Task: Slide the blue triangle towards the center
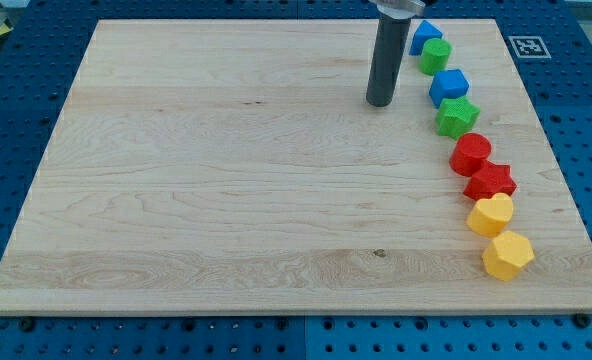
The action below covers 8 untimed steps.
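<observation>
Camera view: no claw on this rig, just a rod; my tip sits on the board, w/ nothing held. Blue triangle is at the tip's 1 o'clock, near the board's top edge, touching the green block. Best bet: swing round to its 1 o'clock side, then push toward 7 o'clock, slow, keeping clear of the green one.
</observation>
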### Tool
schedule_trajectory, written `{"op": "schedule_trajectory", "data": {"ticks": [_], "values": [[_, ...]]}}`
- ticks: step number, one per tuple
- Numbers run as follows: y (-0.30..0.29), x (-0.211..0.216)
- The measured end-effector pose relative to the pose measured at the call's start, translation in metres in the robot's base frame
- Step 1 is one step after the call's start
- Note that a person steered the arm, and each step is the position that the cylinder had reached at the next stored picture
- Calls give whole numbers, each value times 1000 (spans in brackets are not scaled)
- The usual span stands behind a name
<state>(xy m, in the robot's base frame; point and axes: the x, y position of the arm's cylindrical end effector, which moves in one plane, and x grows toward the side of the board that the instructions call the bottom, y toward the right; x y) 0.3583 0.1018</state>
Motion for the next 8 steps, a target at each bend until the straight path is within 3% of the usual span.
{"op": "schedule_trajectory", "data": {"ticks": [2, 5, 7, 8], "values": [[0, -18], [0, -148], [5, -165], [56, -166]]}}
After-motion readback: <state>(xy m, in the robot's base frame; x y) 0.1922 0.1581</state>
